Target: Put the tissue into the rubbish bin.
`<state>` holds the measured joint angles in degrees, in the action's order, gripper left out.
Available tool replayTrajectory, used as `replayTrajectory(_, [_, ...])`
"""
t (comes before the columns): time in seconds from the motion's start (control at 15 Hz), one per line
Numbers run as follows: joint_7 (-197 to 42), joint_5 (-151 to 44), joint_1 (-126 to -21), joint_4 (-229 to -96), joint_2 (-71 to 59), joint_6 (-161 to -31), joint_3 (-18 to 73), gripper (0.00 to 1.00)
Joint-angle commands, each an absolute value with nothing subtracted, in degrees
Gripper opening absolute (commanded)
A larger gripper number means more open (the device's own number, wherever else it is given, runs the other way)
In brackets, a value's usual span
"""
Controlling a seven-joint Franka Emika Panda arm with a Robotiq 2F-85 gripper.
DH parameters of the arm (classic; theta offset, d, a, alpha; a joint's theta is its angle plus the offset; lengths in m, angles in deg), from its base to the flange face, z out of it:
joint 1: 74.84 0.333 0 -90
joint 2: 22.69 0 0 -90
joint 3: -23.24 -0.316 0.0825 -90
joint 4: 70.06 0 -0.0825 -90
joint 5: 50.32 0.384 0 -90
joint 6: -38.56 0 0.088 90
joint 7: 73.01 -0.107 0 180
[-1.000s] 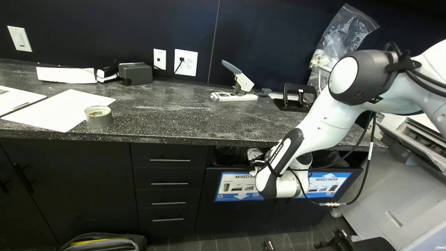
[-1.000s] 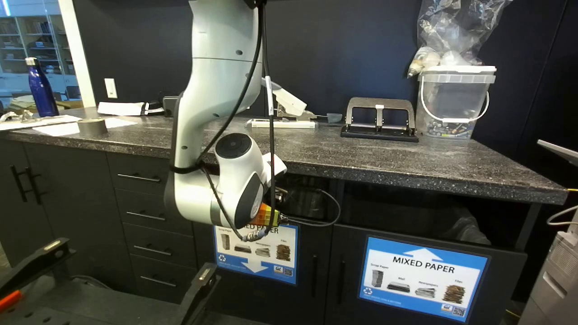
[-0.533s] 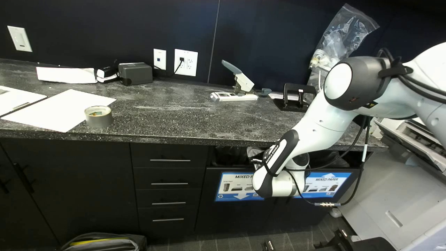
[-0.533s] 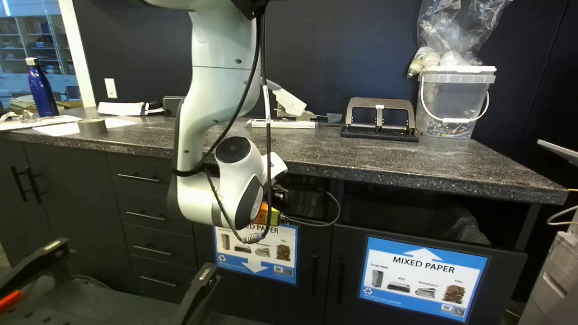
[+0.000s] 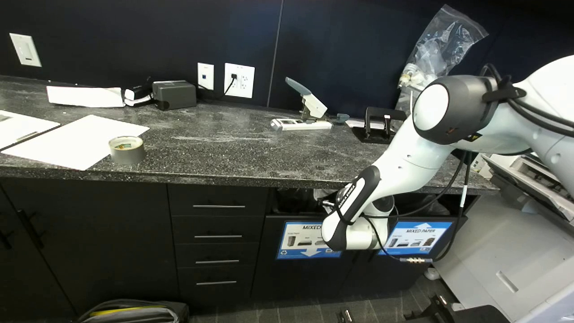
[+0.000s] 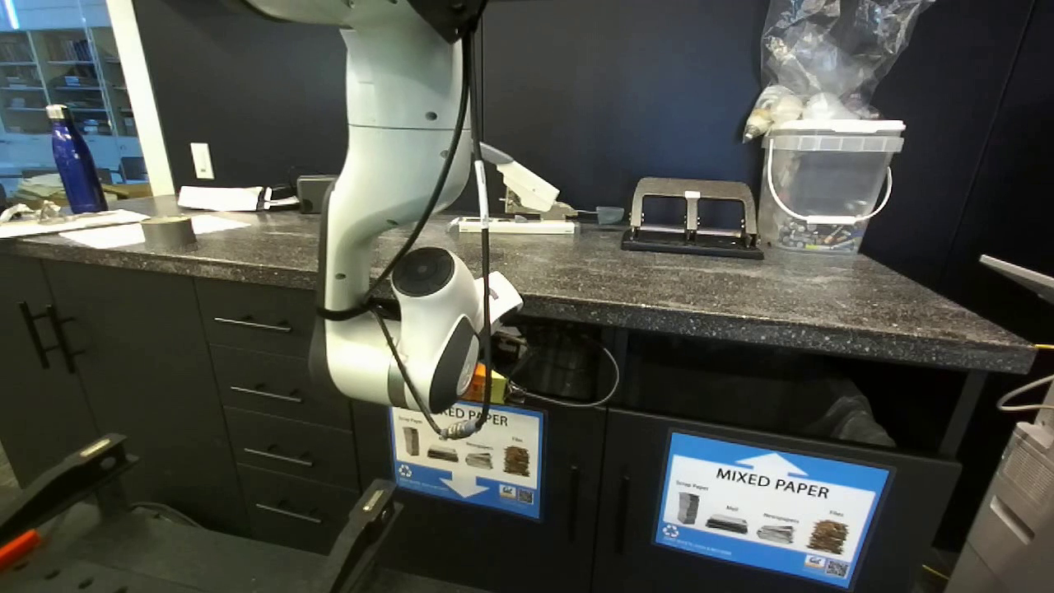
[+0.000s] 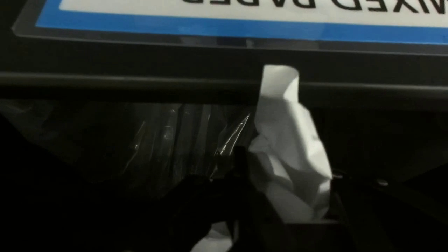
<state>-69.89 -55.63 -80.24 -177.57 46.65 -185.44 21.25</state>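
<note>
Nudging the arm point(image 5: 410, 163) a little toward 10 o'clock in an exterior view, and so likely bringing the gripper point(image 7: 288, 189) farther over the bin point(image 5: 292, 202). Opening the fingers around the tissue point(image 7: 294, 150), by the look of the wrist view, though showing the gripper only as dark shapes. Pointing the tissue's free end toward 12 o'clock there, and having the shiny bag point(image 7: 189, 133) near it, at 9 o'clock. Probably nearing the end of the job: not dropping the tissue yet, and needing just a letting-go. Maybe risking a catch on the top of the door point(image 5: 291, 278). Compared with a second ago, lifting the arm's end a touch, seemingly no longer showing tissue down the door's front in an exterior view, and leaving the tape point(image 5: 128, 156) and stapler point(image 5: 316, 107) in place.
</note>
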Motion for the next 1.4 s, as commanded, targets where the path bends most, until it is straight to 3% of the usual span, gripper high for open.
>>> replayTrajectory(0.0, [-70.9, -54.6, -78.7, -175.6, 47.8, -187.3, 22.1, 0.73])
replayTrajectory(0.2, [-70.5, -54.7, -78.3, -176.2, 47.2, -186.9, 22.4, 0.95])
replayTrajectory(0.27, [-70.4, -54.8, -78.2, -176.4, 47.2, -187.0, 22.5, 0.99])
replayTrajectory(0.87, [-67.2, -53.2, -73.3, -189.2, 37.2, -182.2, 26.4, 1.0])
replayTrajectory(1.33, [-62.1, -55.3, -67.9, -209.5, 17.9, -169.6, 28.8, 1.0])
